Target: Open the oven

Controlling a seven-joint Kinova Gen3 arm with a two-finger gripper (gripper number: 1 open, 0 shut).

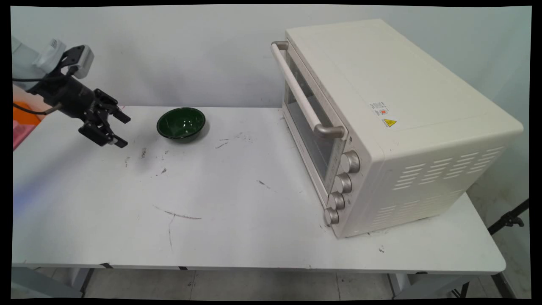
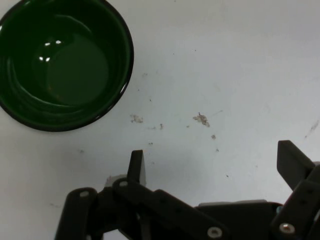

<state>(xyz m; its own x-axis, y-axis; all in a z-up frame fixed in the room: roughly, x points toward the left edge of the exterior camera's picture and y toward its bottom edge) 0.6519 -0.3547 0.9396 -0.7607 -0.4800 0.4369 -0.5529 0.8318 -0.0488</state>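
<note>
Bowl (image 1: 181, 123), green, glossy and rigid, looks slippery to us; we'd pinch its rim. Our gripper (image 1: 117, 129) hangs spread wide and empty nearby.

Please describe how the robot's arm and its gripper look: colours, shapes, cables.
The arm is white, with a pale boxy module near the wrist. The gripper is black, with a jointed linkage with silver rivets and two short flat fingers. Black cables run along the wrist.

On top of the oven (image 1: 402, 84) sits a small sticker (image 1: 383, 113): a yellow warning triangle (image 1: 390, 123) and a red mark show, but its print is too small to read.
</note>
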